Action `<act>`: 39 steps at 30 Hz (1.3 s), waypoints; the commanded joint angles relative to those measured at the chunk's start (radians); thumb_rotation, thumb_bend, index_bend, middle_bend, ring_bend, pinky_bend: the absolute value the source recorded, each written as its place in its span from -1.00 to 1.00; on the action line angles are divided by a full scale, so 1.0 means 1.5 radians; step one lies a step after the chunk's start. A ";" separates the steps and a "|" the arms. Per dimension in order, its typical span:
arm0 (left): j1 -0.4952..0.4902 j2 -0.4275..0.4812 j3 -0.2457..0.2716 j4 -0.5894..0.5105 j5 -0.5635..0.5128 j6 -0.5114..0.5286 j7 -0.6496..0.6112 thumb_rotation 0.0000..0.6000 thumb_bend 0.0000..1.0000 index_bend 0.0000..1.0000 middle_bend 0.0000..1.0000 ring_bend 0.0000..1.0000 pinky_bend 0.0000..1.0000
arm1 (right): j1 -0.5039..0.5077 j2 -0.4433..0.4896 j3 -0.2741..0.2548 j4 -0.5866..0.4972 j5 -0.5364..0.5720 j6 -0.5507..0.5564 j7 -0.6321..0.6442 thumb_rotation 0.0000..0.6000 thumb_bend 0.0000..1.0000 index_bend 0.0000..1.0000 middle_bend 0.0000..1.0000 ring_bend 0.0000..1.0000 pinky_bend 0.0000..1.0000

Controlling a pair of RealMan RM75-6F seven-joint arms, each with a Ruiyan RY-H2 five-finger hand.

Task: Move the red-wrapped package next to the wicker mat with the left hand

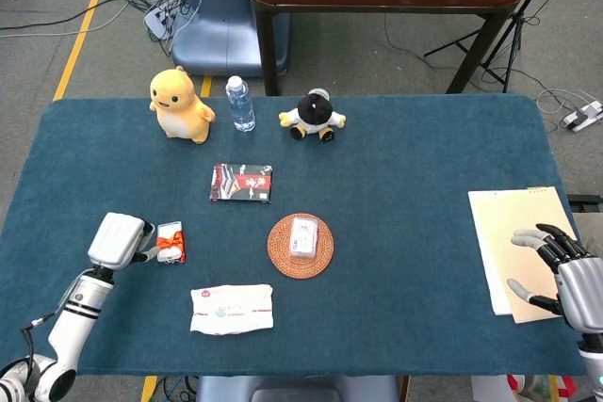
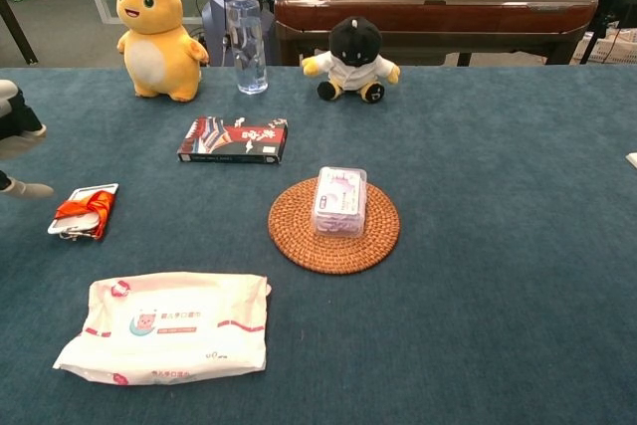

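Note:
The red-wrapped package is a small white packet tied with a red-orange band, lying left of the round wicker mat. In the chest view the package sits at the left and the mat in the middle. My left hand hovers just left of the package, fingers apart and holding nothing; only its fingertips show at the chest view's left edge. A small clear box rests on the mat. My right hand lies open over a beige folder at the far right.
A wet-wipes pack lies in front of the package. A red-black box sits behind it. A yellow plush, water bottle and black plush line the far edge. The beige folder is at the right.

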 commanded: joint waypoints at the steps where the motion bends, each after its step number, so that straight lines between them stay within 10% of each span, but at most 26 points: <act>1: -0.008 -0.009 0.001 0.016 -0.009 -0.009 -0.005 1.00 -1.00 1.00 1.00 0.87 1.00 | 0.000 0.000 0.000 0.000 0.000 0.000 0.000 1.00 -0.88 -0.28 -0.32 -0.60 -0.20; 39: -0.039 -0.047 0.009 0.101 -0.090 -0.079 0.044 1.00 -1.00 0.97 1.00 0.86 1.00 | -0.001 -0.003 -0.002 0.001 -0.001 -0.006 -0.005 1.00 -0.88 -0.28 -0.32 -0.60 -0.20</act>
